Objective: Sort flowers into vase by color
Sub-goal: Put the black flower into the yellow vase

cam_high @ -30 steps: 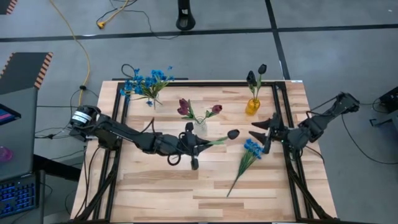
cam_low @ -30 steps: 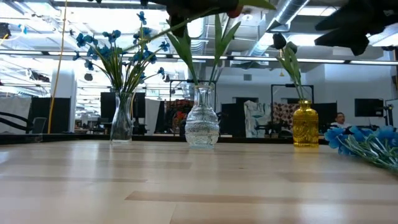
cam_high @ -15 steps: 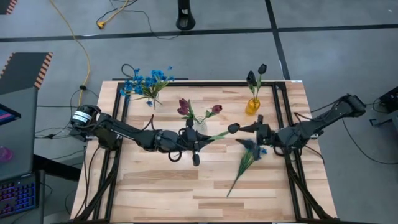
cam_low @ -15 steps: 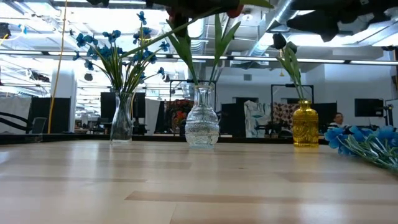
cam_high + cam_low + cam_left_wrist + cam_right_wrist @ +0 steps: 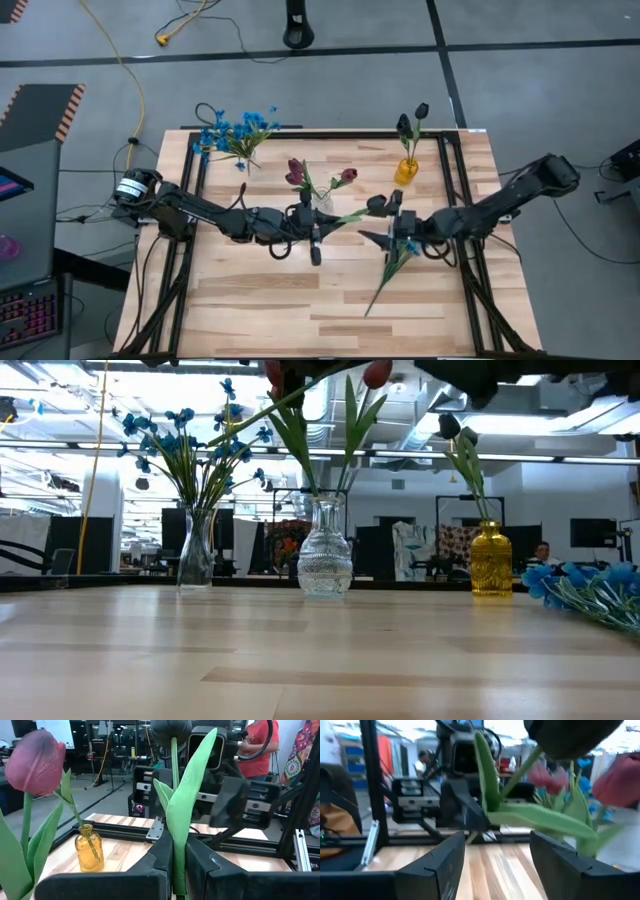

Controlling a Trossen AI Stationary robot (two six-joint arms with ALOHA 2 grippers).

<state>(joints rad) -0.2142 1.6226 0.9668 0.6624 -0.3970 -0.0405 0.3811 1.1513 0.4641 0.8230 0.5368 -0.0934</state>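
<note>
Left gripper (image 5: 322, 226) clamps the near-black bud's stem (image 5: 350, 216); right gripper (image 5: 383, 222), fingers apart, flanks the bud (image 5: 376, 205).

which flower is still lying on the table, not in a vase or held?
The blue sprig, flat on the table beside the right gripper. The rest stand in vases, except the dark-budded stem in the left gripper.

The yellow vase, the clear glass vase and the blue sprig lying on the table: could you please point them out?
yellow vase (image 5: 491, 563), low view, on its body.
clear glass vase (image 5: 325, 567), low view, on its belly.
blue sprig (image 5: 378, 287), high view, on its stem.
</note>
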